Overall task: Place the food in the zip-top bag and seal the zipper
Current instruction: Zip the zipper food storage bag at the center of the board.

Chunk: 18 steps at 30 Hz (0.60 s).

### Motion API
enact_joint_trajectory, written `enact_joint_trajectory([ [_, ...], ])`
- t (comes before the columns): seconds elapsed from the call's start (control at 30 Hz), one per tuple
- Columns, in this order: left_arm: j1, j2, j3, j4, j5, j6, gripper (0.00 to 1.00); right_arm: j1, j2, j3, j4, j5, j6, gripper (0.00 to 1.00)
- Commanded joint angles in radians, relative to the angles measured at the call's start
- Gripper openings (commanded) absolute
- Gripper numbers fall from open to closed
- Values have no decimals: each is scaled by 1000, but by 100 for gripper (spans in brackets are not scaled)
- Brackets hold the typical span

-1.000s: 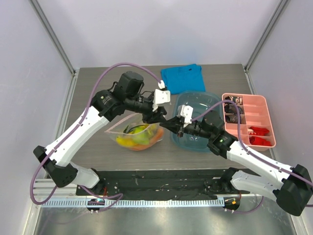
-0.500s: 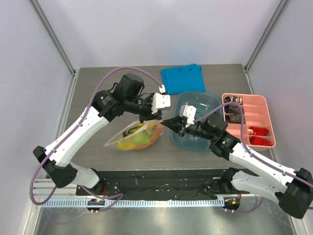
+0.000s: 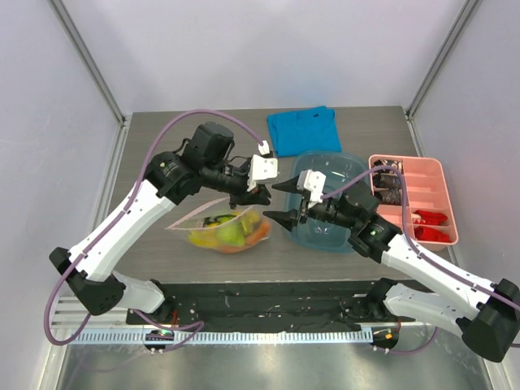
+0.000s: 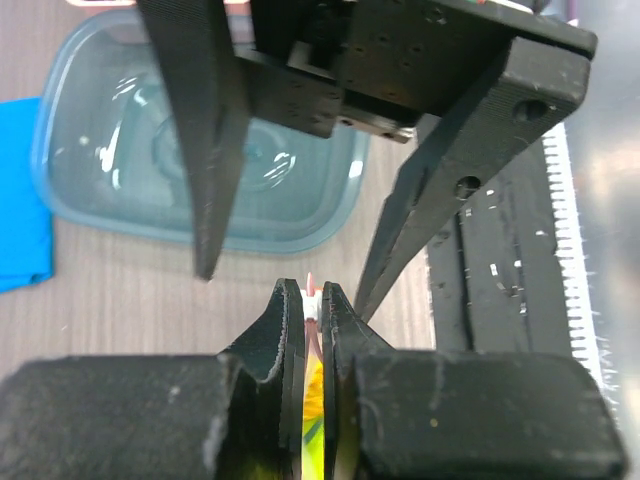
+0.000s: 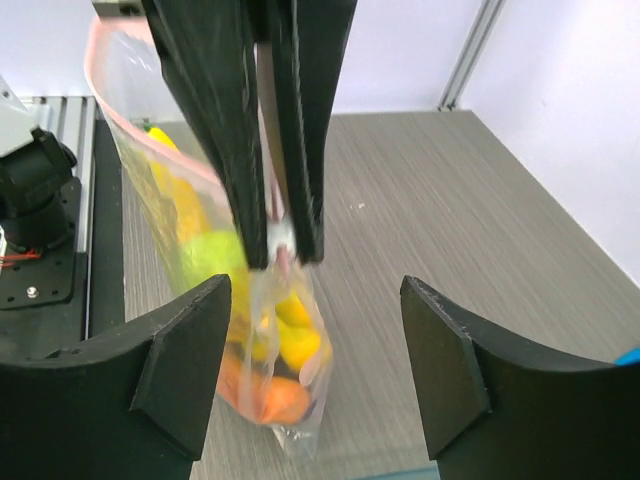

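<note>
Pink along its mouth and clear below, seen near the middle of the table [image 3: 154, 138]: the zip-top bag [image 3: 219, 231], held up by its right end. Found the left gripper [image 3: 253, 195] pressed tight on the zipper [image 4: 313, 285], fingers narrowed to a sliver around the pink strip. Found the right gripper [image 3: 270, 201] just right of that pinch, fingers spread wide and touching nothing, by the left side of the teal tub [image 3: 341, 156]. Saw the food [image 5: 285, 340] inside the bag, yellow, green and orange pieces heaped low. Could not tell whether the mouth was sealed. Noted a blue cloth [image 3: 302, 130] at the far edge and a pink tray [image 3: 443, 175] at the right.
</note>
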State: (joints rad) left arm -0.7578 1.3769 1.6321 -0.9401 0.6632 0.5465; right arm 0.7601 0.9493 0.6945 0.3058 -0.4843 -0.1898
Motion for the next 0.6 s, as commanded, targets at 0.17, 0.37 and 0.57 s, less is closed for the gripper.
enact_joint_trajectory([
  [0.17, 3, -13, 37, 29, 92, -49, 0, 4, 34, 79, 58, -99, 35, 45],
  [0.37, 5, -24, 31, 29, 99, -62, 0, 5, 36, 60, 30, -103, 4, 33],
  [0.57, 11, -35, 25, -5, 81, -49, 0, 5, 34, 60, 24, -79, -10, 1],
])
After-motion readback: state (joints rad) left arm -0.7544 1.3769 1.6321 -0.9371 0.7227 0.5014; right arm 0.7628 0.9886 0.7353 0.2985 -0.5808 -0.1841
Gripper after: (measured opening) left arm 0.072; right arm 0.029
